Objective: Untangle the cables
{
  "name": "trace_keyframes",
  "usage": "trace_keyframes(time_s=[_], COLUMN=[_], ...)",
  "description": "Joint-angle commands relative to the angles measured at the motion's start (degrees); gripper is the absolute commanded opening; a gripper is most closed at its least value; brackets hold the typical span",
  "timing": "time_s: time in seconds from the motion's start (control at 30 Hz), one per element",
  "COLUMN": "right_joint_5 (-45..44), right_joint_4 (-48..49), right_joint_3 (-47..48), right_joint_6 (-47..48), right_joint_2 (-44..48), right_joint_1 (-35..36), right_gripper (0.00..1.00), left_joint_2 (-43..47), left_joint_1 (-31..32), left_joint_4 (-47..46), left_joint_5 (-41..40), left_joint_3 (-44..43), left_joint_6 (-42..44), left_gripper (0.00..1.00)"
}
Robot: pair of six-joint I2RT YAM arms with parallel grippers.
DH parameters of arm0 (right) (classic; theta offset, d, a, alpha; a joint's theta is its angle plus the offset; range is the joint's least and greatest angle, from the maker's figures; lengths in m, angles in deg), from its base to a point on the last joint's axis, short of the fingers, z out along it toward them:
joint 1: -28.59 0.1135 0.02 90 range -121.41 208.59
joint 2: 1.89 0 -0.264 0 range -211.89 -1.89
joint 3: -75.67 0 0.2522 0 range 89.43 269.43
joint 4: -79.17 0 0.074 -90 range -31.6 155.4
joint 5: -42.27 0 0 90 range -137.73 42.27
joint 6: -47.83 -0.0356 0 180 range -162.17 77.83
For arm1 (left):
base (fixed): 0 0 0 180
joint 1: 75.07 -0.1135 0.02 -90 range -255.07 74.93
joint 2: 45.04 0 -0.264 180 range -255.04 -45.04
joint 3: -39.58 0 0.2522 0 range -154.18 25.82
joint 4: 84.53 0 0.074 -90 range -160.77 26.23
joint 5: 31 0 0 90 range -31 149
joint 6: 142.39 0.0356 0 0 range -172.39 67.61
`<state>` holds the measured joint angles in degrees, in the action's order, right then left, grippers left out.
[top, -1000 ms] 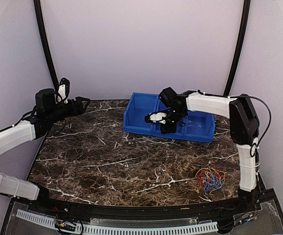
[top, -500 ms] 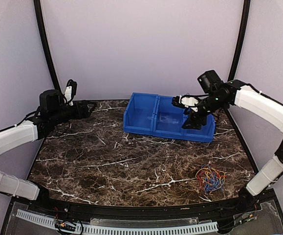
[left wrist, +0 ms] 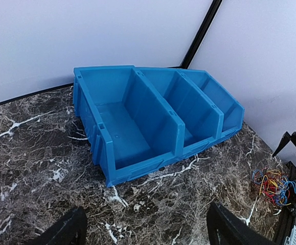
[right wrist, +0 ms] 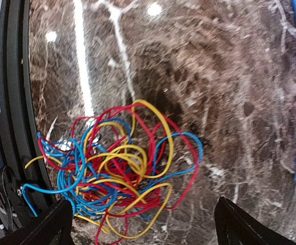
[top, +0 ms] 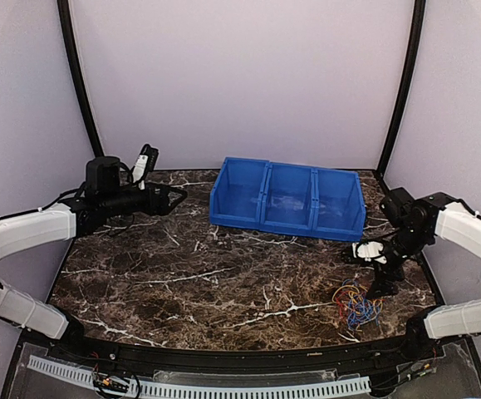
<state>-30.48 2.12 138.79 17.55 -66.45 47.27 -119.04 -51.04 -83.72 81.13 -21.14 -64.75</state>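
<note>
Blue plastic marks the landmark here: a three-compartment blue bin (top: pixel 261 199) at the back of the dark marbled worktop (top: pixel 182 274). The main change is on the right. A second ago the right arm (top: pixel 464 229) reached over the bin's middle compartment with its jaws fairly narrow. It then swung past the bin's right end, and it now hangs in front of that end, well clear of the bin and just above the cables (top: pixel 357 304). The right jaws have spread wide on the way and hold nothing. In the right wrist view the two fingertips (right wrist: pixel 40 229) sit at opposite bottom corners, with the tangle showing between and beyond them. The cables have not moved. They are still one knotted bunch of yellow, blue and red wire lying on the worktop, in front of the bin's right end and well apart from it, near the worktop's near edge. The left arm (top: pixel 32 229) has edged closer to the bin's left end, and the left jaws are also wide and empty, pointing at the bin. For the task, this looks like the approach to a first grasp. No wire is separated yet, so the untangling is all still to do.
</note>
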Motion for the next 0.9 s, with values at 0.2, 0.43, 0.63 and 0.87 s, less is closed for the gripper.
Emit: trace_keyframes(time_s=[0.2,0.43,0.63,0.87], right_joint_5=[-8.4,-8.4,-1.1,5.4], right_joint_4=[3.2,12.3,19.7,26.6], right_joint_3=[-9.1,-10.0,-0.7,17.6], right_joint_6=[7.6,3.9,-0.8,-2.6], right_joint_2=[-5.7,-13.9,-22.8,-37.4], right_joint_1=[0.8,6.3,13.0,23.7], right_gripper=[0.97,0.81,0.59,0.48], left_joint_2=[-0.7,0.5,1.2,3.8], left_joint_1=[1.8,2.1,3.6,7.0], left_joint_4=[1.2,1.9,2.1,7.5], left_joint_5=[2.6,1.4,-0.5,-3.9], left_joint_3=[-1.8,-1.8,-1.7,-2.6], left_joint_6=[1.8,2.2,2.1,-4.4], left_gripper=[0.84,0.84,0.84,0.84])
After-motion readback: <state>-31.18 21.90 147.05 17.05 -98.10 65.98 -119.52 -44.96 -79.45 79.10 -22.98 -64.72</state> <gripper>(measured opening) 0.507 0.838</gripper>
